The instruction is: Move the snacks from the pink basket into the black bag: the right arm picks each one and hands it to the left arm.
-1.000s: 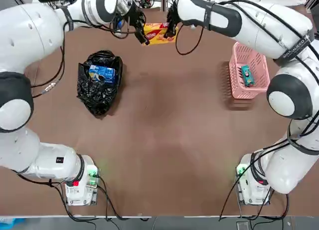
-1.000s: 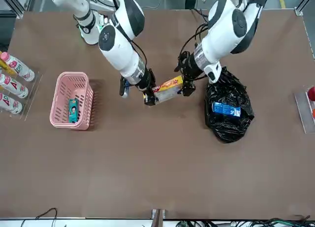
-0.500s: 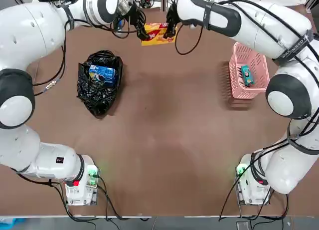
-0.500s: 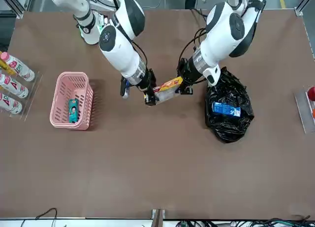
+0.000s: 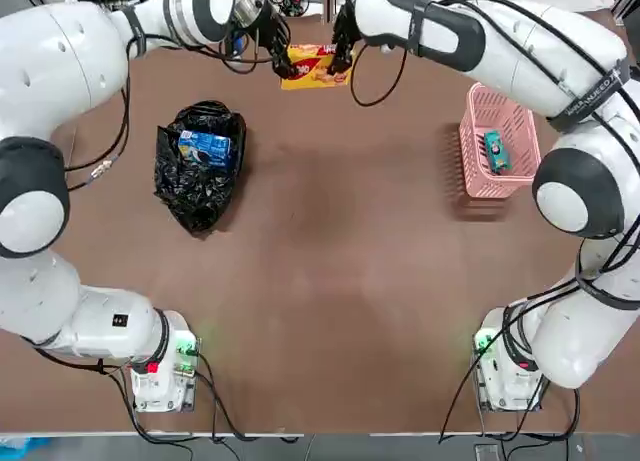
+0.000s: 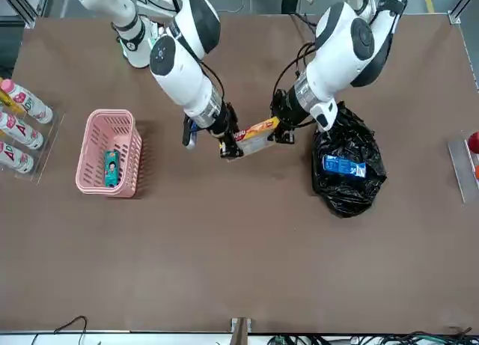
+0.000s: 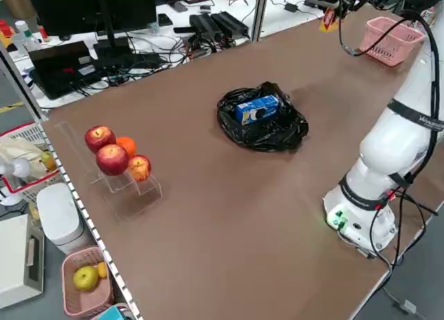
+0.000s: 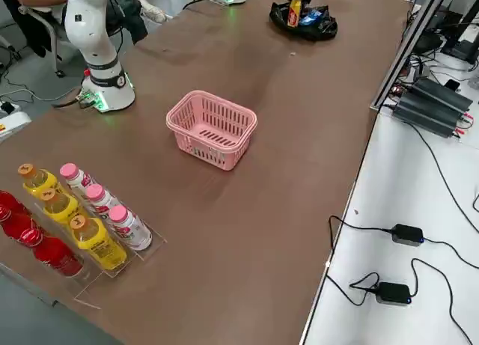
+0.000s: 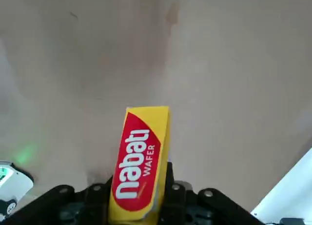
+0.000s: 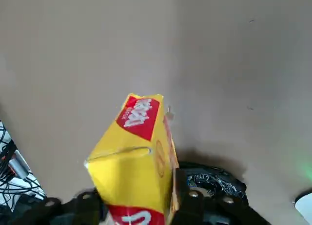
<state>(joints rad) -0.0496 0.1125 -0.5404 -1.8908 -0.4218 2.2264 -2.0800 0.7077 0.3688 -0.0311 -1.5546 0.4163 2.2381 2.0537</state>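
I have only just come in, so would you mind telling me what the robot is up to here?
It is mid-handover: the left gripper has closed on the yellow wafer pack, while the right gripper is at its other end. The blue pack is already in the black bag, and the small teal one is in the pink basket.

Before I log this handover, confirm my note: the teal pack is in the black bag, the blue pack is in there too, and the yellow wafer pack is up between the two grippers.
The teal pack is in the pink basket, as the top view shows. The rest stands.
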